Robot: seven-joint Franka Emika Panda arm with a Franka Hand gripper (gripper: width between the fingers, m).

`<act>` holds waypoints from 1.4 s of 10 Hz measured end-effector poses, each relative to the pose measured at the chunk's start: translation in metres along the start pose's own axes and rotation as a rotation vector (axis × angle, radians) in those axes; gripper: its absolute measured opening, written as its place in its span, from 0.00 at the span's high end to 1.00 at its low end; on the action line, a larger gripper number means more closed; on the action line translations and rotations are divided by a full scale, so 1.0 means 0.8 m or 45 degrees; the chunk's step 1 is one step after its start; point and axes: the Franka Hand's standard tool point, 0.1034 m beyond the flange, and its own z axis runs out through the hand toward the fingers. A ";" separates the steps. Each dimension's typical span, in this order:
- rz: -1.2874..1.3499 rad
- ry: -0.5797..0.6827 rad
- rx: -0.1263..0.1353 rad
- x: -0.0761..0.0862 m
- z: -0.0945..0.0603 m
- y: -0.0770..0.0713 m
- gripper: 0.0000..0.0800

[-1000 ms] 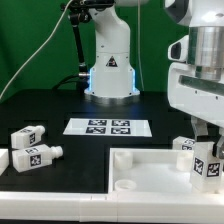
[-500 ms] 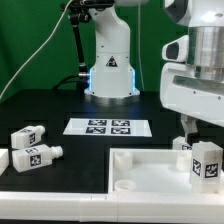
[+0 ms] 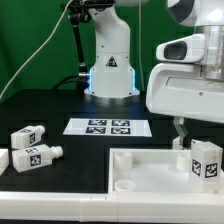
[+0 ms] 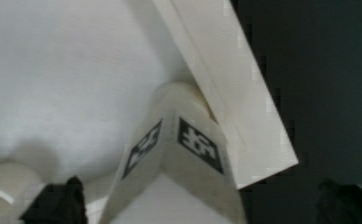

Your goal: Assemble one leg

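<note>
On the black table (image 3: pixel 60 175), a green backdrop (image 3: pixel 40 40) stands behind.

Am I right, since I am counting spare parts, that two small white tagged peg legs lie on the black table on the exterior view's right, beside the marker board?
Not quite. The two small white tagged peg legs lie on the exterior view's left, not its right. They do rest on the black table, beside the marker board.

White tagged leg (image 3: pixel 205 161) (image 4: pixel 181 150) upright in tabletop (image 3: pixel 150 172) corner, exterior view's right
</note>
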 end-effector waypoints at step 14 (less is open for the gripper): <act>-0.602 0.022 -0.015 0.012 0.000 0.013 0.65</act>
